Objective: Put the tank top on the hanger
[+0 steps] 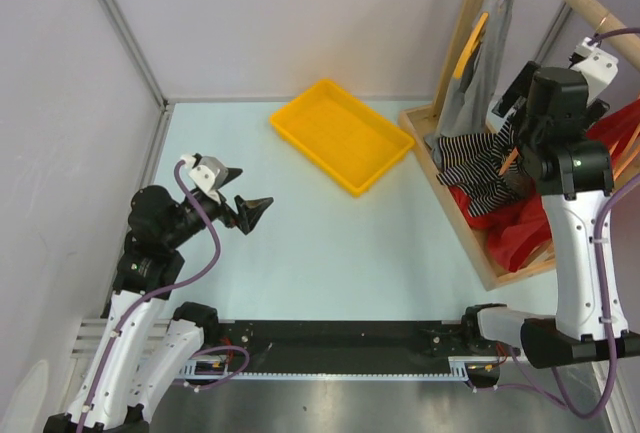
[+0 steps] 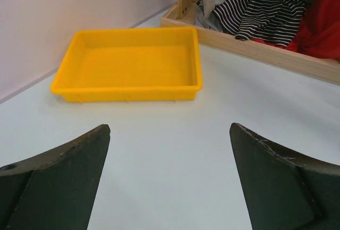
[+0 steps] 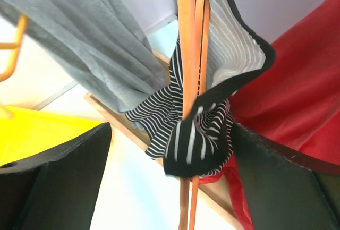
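The right gripper is wide open and holds nothing. Its two black fingers stand far apart, one on each side. Between them are the thin orange bars of the hanger. They run straight up and down. The striped tank top is bunched around these bars, and its dark edge curls out to the right. A grey top hangs just to the left of it. A big red cloth is on the right. All of this is at the wooden rack. The left gripper is far away from the rack. It is wide open too and holds nothing. It is above the table and faces the yellow tray.
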